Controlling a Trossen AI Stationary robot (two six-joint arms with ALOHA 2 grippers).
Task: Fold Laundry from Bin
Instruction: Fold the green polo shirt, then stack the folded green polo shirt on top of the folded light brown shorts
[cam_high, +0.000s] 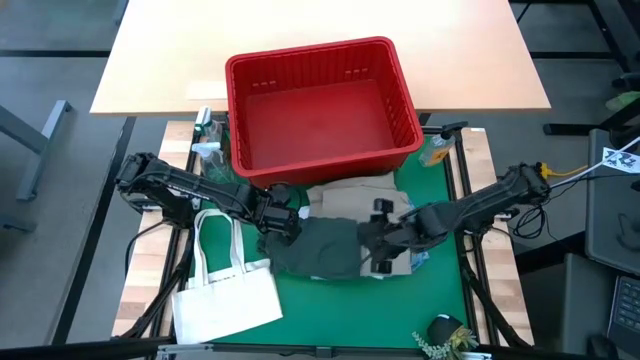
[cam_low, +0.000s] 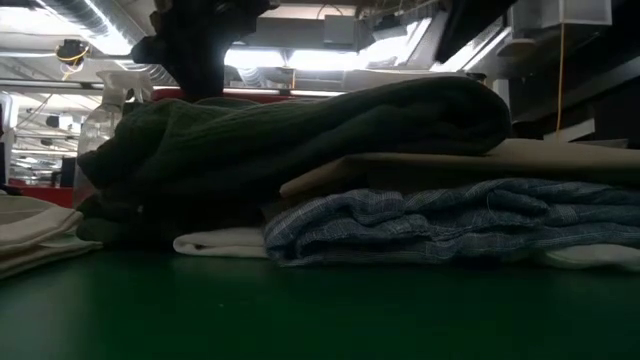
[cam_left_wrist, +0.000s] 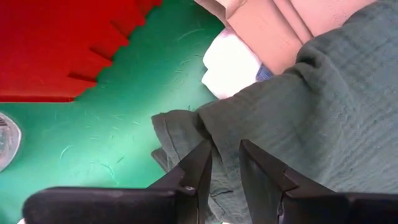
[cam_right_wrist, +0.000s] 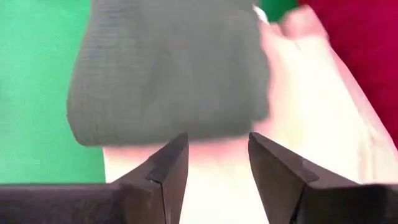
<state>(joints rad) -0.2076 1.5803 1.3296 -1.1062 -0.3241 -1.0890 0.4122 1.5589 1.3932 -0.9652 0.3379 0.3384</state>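
Empty red bin (cam_high: 320, 105) at table's (cam_high: 440, 290) far side, folded laundry stack (cam_high: 350, 235) just before it, left gripper (cam_left_wrist: 225, 163) narrowly parted astride dark green garment's (cam_left_wrist: 311, 118) edge, right gripper (cam_right_wrist: 217, 155) part open, holding nothing, over stack.

One red bin (cam_high: 322, 110), one tote bag (cam_high: 225, 285), perhaps four stacked garments (cam_low: 400, 190).

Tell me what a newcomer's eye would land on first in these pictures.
First the empty red bin at the far edge of the green mat, bright against everything else. Next, just in front of it, the stack of folded laundry topped by the dark green garment, with the left gripper and right gripper at its two sides. A flat white tote bag lies at the left.
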